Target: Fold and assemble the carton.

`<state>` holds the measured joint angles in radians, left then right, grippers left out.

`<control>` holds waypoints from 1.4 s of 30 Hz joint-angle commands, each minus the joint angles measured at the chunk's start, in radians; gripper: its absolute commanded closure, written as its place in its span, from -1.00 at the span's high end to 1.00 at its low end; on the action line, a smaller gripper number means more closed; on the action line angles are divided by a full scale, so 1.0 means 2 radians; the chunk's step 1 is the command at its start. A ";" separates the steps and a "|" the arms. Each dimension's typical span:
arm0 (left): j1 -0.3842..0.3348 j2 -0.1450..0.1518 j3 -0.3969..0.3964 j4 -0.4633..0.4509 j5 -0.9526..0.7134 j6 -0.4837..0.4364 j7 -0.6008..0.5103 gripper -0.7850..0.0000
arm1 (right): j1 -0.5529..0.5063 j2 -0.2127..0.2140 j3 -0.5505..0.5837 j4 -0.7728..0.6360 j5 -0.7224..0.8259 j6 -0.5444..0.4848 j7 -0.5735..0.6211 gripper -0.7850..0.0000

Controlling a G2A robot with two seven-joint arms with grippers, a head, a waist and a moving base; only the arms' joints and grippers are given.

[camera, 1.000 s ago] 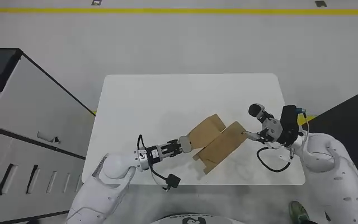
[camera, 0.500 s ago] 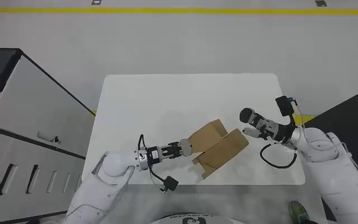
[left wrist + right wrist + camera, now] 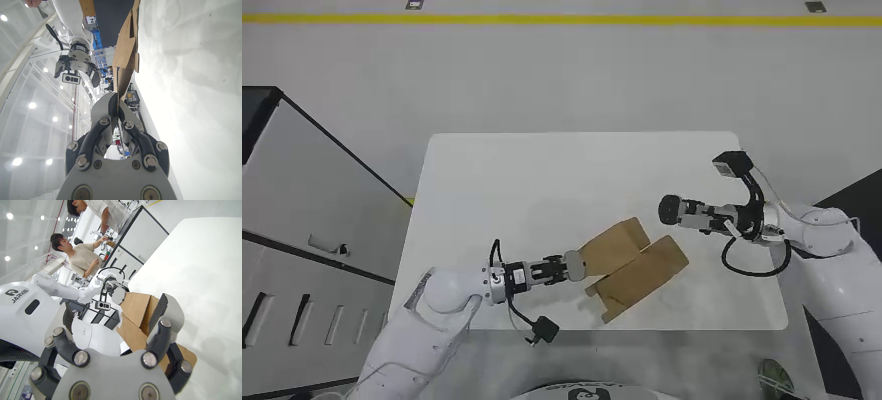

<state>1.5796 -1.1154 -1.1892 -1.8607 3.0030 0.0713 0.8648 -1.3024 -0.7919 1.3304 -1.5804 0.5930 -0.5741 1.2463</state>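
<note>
Held above the table (image 3: 542,180), the flat-folded carton (image 3: 627,262) stretches ahead of the left gripper (image 3: 115,103), which is clamped on the thin edge of one panel. The right gripper (image 3: 670,210) hovers near the carton's far end, jaws apart and touching nothing. By its look, the corrugated board should be light and stiff across each panel, yet hinge freely at its creases; flaps may crush if pinched hard. The best hold is probably a panel edge beside a crease, flat between the pads.
</note>
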 commanded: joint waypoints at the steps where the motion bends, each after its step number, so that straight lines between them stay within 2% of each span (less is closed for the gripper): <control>1: -0.002 0.001 0.000 0.001 -0.002 0.000 -0.004 -1.00 | 0.003 0.003 -0.008 0.001 0.014 0.011 0.011 1.00; 9: -0.002 0.001 0.001 0.002 -0.004 0.001 -0.020 -1.00 | 0.003 0.004 -0.009 0.001 0.016 0.012 0.012 1.00; 12: -0.006 0.002 0.003 0.003 -0.010 -0.003 -0.015 -1.00 | -0.004 0.001 -0.015 -0.001 0.055 0.031 0.003 1.00; 20: -0.016 0.006 0.005 0.006 -0.031 -0.005 0.005 -1.00 | 0.025 -0.005 -0.034 0.022 0.096 0.072 0.072 1.00; 24: -0.020 0.008 0.010 0.007 -0.034 -0.009 0.008 -1.00 | 0.043 -0.009 -0.049 0.031 0.088 0.085 0.085 0.99; 31: -0.025 0.010 0.015 0.007 -0.035 -0.011 0.002 -1.00 | 0.062 -0.014 -0.071 0.039 0.057 0.093 0.092 0.83; 42: -0.024 0.015 0.016 0.006 -0.042 -0.007 -0.001 -1.00 | 0.066 -0.016 -0.079 0.043 0.011 0.074 0.074 0.65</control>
<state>1.5320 -1.0860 -1.1573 -1.8487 2.9222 0.0571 0.8625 -1.1695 -0.8238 1.1716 -1.4932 0.6222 -0.4209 1.3992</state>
